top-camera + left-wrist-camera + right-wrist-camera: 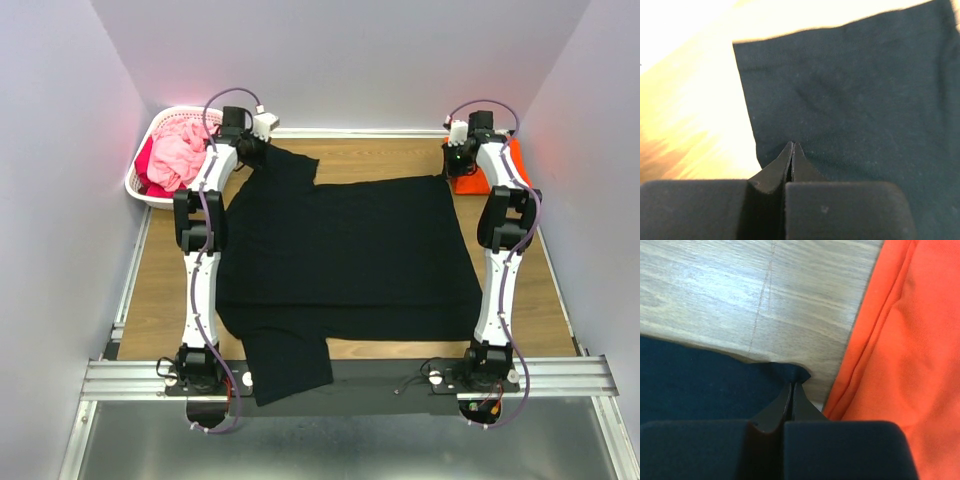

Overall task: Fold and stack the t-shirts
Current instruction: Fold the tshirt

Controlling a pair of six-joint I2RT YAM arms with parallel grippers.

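Pinching the black shirt, flat on the bench, with both hands clenched: far left edge in the left hand, far right corner in the right hand, beside the orange shirt.

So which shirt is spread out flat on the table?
The black t-shirt, laid open across the middle. The orange t-shirt is only a small bundle at the far right corner.
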